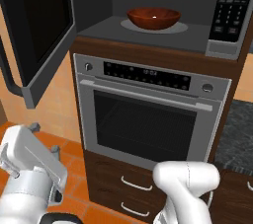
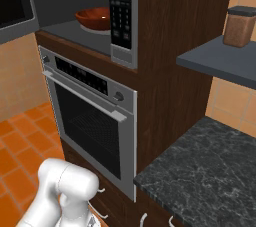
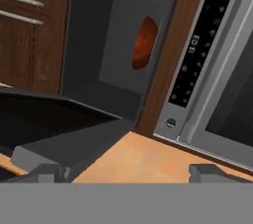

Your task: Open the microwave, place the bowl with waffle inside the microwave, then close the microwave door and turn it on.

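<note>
- The bowl (image 1: 153,18) already sits inside the microwave (image 1: 163,33), on the round grey turntable (image 1: 178,27), so I judge the step in hand is to close the microwave door (image 1: 42,30).
- In the hand view the hand (image 3: 129,172) is spread wide and holds nothing; its two dark tips rise at 7 and 5 o'clock.
- The door stands swung out, at 9 o'clock from the bowl in the left base view; its dark handle (image 1: 10,75) is on the far edge.
- To do it well, push on the broad outer face near the free edge, and follow the arc smoothly until it latches.
- The bowl is shallow, glossy, reddish-brown, upright. I cannot tell if the waffle lies in it.
- The keypad panel (image 1: 231,8) is at 3 o'clock from the bowl.
</note>
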